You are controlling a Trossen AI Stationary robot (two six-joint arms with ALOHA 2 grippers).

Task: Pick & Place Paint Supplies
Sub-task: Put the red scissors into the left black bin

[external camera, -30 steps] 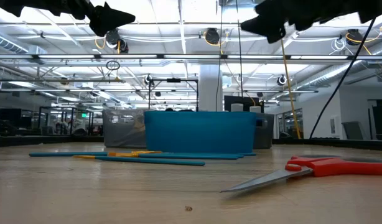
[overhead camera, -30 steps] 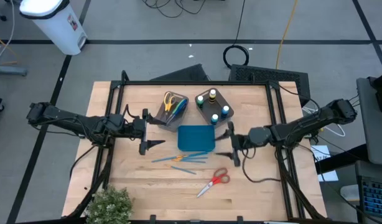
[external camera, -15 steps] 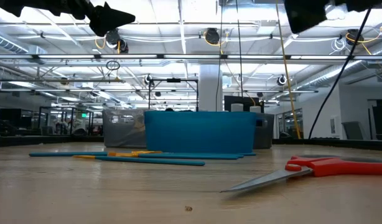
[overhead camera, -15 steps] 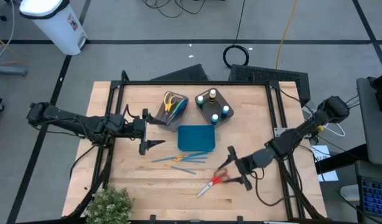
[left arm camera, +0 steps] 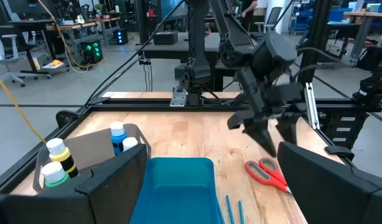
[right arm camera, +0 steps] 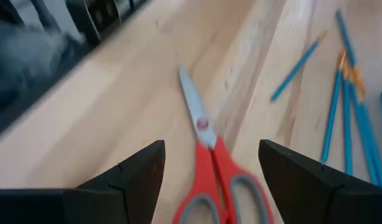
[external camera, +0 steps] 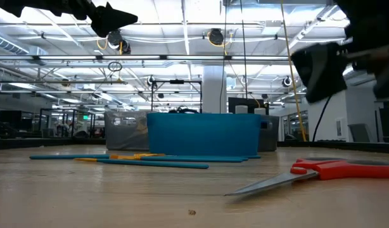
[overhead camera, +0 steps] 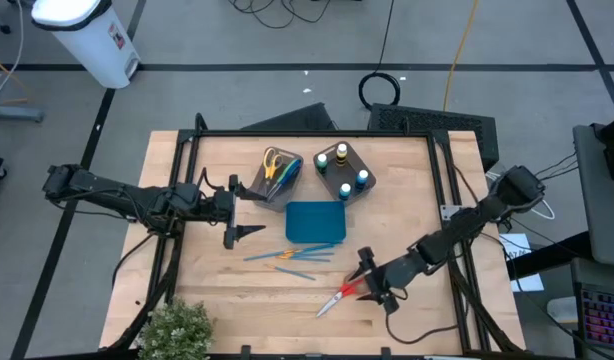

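Red-handled scissors (overhead camera: 343, 291) lie flat on the wooden surface (overhead camera: 407, 190) toward its front edge, closed blades pointing to the front, handles toward the right. Right gripper (overhead camera: 372, 283) hovers directly above the handle end, fingers (right arm camera: 125, 180) spread wide and holding nothing; in the right wrist view the scissors sit between the two fingers, so the approach looks lined up for a pinch across the handles or pivot. Judgement: current step is descent onto the scissors, grasp not yet made.

Left gripper (overhead camera: 235, 220) waits over the left-centre of the surface, clear of the supplies, fingers (left arm camera: 113, 180) wide and empty, likely parked there to keep the right arm's path free.

Teal tray (overhead camera: 315, 221) sits at the centre of the surface. Thin blue and orange brushes (overhead camera: 287, 256) lie loose just in front of it, between the tray and the scissors. Toward the back edge stand two grey-brown bins: the left bin (overhead camera: 257, 183) already holds yellow-handled scissors (overhead camera: 272, 160) and other items; the right bin (overhead camera: 346, 154) holds the paint bottles (overhead camera: 341, 154) upright with coloured caps. Sorted layout suggests scissors go with the left bin.

Risk: flat scissors give little height to grip; the fingers may scrape the surface or slip off.
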